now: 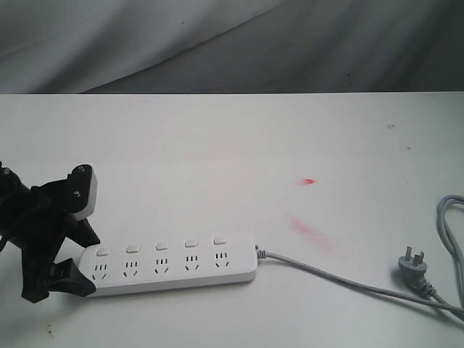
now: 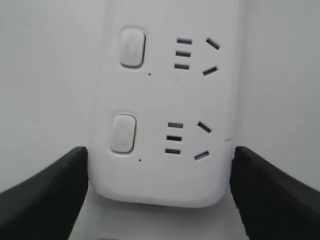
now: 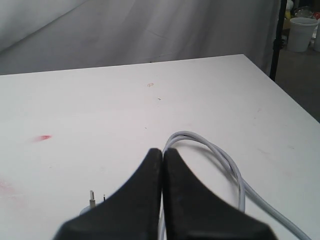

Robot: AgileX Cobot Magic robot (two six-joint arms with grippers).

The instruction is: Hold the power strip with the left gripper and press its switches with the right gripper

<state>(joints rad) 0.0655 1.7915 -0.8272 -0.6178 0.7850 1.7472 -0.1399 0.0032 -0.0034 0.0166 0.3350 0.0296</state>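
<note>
A broad white surface lies open behind and to the right of the power strip, which rests flat, sockets up, along the near edge at the lower left of the exterior view. The left claw, a black angular body, reaches in low from the left edge and straddles the strip's cordless end, with one jaw on the far long side and one on the near. Its wrist camera takes in only the last two sockets and shows both jaw tips set against the strip's sides with no gap, a grip across its width. The right claw appears in its own wrist view alone, jaws pressed together, near a loop of the grey cord and well apart from the strip. That cord leaves the strip's right end and trails toward the right edge, where the plug lies on the surface. Five switches sit in a row, one above each socket, all uncovered. A red smear marks the open middle of the surface.
</note>
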